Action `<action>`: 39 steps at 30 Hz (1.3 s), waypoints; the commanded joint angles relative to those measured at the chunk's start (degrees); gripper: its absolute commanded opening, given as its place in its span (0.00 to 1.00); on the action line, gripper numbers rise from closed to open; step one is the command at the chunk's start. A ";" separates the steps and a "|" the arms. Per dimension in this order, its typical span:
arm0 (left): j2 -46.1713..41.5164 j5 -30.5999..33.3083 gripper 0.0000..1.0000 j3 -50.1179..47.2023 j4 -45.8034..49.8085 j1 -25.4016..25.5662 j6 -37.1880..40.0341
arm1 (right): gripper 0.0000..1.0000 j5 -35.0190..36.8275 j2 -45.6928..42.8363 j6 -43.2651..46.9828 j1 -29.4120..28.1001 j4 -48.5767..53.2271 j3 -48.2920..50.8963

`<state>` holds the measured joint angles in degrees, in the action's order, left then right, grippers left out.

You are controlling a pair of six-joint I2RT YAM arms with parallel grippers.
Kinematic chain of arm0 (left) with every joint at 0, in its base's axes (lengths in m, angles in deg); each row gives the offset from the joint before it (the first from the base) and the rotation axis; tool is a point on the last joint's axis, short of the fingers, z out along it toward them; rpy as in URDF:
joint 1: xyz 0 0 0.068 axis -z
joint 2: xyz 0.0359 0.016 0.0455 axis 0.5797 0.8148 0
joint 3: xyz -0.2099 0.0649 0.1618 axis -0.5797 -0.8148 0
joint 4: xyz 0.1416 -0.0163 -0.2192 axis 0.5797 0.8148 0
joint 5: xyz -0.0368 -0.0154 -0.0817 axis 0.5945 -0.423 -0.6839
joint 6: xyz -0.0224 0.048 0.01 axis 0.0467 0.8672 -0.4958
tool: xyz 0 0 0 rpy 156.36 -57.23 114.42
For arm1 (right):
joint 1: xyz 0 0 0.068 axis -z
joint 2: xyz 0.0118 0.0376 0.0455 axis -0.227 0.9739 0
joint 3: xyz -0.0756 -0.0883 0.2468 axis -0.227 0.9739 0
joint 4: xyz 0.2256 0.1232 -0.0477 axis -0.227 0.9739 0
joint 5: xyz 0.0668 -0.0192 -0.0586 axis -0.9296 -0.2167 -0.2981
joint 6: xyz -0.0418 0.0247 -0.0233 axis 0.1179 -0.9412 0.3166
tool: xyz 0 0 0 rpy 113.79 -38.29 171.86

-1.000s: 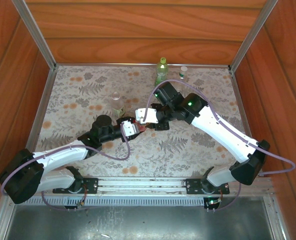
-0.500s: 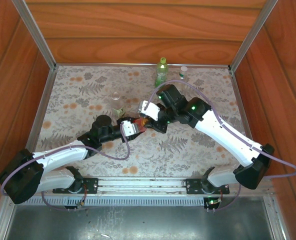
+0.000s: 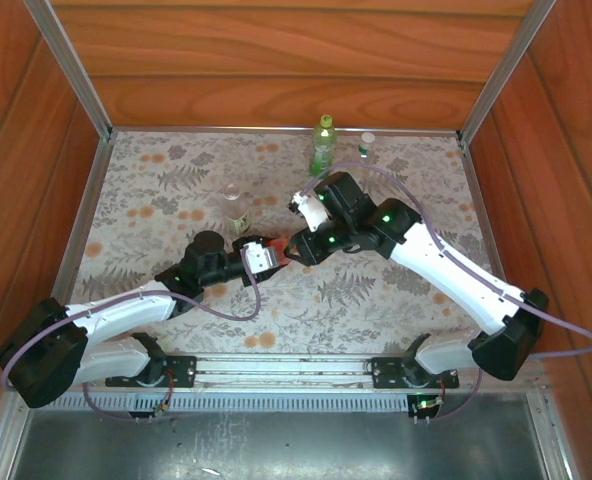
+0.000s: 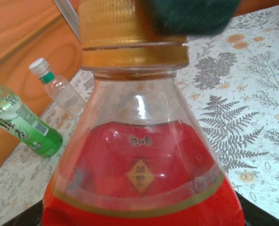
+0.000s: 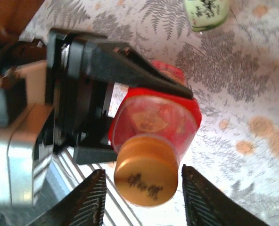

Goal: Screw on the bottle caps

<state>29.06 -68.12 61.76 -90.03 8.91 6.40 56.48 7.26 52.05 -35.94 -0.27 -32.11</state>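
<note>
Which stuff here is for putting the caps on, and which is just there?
For the job:
- red bottle, gripped by the left gripper
- its orange cap, between the right gripper fingers
- green bottle
- little white-capped bottle
- clear bottle

Just there:
- flowery table cover
- wooden walls
- metal frame

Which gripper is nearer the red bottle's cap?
Right. The right gripper straddles the cap, fingers open either side; the left gripper clamps the red bottle body below it.
</note>
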 commanded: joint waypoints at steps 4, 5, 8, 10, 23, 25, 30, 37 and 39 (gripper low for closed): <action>0.25 -1.52 0.56 0.45 -2.73 0.42 1.40 | 0.61 -4.41 -7.82 34.86 0.29 -0.90 3.01; 0.30 -1.65 0.56 0.43 -2.77 0.42 1.47 | 0.62 -4.94 -6.83 39.10 0.32 1.06 1.32; 0.41 -1.79 0.56 0.50 -2.78 0.42 1.66 | 0.63 -3.12 -2.94 47.18 0.32 4.84 -3.43; 0.19 -1.97 0.56 0.52 -2.75 0.42 1.64 | 0.63 -1.93 -1.25 49.22 0.28 4.49 -5.14; -0.93 -2.54 0.56 0.32 -2.84 0.48 1.35 | 0.42 -1.29 4.80 54.76 0.72 8.91 -9.37; -1.16 -2.36 0.56 0.30 -2.84 0.46 1.40 | 0.42 -0.37 4.73 54.90 0.88 9.07 -8.94; -0.84 -2.49 0.56 0.53 -2.77 0.41 1.25 | 0.29 -0.90 4.85 53.47 1.05 9.24 -9.02; -1.02 -2.19 0.56 0.66 -2.77 0.40 1.14 | 0.00 -2.25 3.52 37.95 0.99 4.45 -6.97; -0.93 -2.01 0.56 0.80 -2.78 0.40 1.05 | 0.00 -2.02 1.78 25.93 0.99 -0.80 -4.05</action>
<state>29.01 -69.46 61.76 -91.03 8.89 6.57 55.91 11.04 94.48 -35.22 5.02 -38.89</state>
